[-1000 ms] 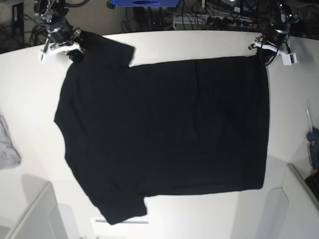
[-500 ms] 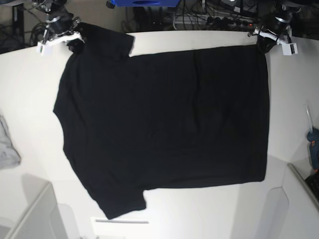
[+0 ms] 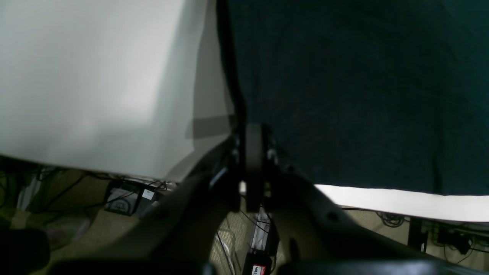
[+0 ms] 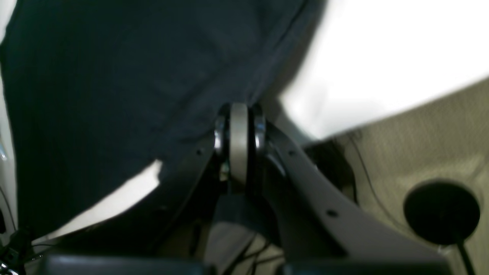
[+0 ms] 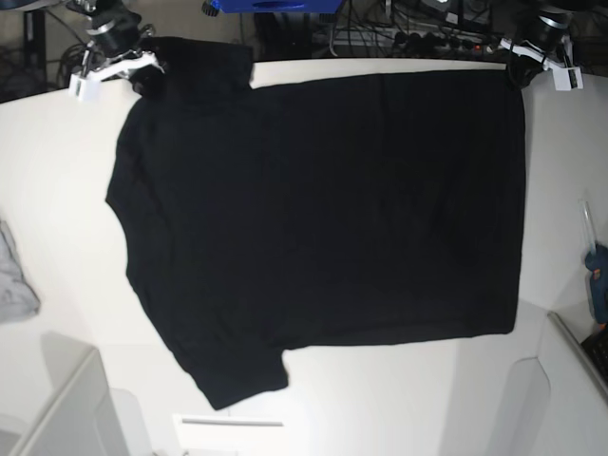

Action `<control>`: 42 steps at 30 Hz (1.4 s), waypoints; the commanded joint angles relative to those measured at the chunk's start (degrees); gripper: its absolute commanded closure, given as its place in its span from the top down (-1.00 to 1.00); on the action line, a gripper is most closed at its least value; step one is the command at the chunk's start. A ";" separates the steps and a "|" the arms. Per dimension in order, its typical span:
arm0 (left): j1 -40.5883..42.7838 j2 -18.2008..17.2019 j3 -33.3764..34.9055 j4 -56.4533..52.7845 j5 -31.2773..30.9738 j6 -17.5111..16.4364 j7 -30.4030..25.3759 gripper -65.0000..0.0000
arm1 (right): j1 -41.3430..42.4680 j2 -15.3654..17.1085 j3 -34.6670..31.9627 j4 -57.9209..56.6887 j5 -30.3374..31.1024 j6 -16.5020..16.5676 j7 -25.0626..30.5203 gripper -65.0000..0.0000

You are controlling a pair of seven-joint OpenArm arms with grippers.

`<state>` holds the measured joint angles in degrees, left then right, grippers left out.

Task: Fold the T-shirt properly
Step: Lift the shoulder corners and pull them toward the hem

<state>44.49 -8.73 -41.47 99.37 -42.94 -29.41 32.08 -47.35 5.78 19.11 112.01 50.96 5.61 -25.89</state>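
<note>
The T-shirt [image 5: 323, 228] lies spread plain side up across the white table [image 5: 57, 190], its far edge held up in the air between the two grippers, one sleeve at the far left and the other at the near left. Only the base view shows this whole layout, plus a grey cloth [image 5: 14, 280] at the table's left edge, well apart from the shirt. The right gripper [image 5: 141, 68] sits at the far-left sleeve corner, the left gripper [image 5: 516, 65] at the far-right hem corner. The wrist views add the grips: the left gripper [image 3: 252, 152] has its fingers pressed together on the shirt's hem edge, and the right gripper [image 4: 238, 141], blurred, is likewise clamped on the dark cloth, with floor and cables beyond the table rim
</note>
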 commanded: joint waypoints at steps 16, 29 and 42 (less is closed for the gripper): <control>-2.34 0.95 -0.50 9.95 -1.50 -0.26 -0.91 -1.00 | 9.42 0.68 0.71 1.80 0.25 -0.20 -5.45 -1.00; -6.56 2.97 -0.59 10.03 -1.50 3.69 -0.91 -1.00 | 18.47 1.03 0.71 1.53 0.25 -3.28 -12.31 -1.00; -10.07 5.35 -4.02 9.95 -1.50 7.12 -0.91 -1.00 | 26.91 1.03 0.71 -0.75 -0.45 -6.62 -16.26 -1.00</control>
<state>34.28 -2.87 -45.10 108.47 -43.38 -21.78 32.64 -20.53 6.39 19.53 110.26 50.02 -1.13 -43.05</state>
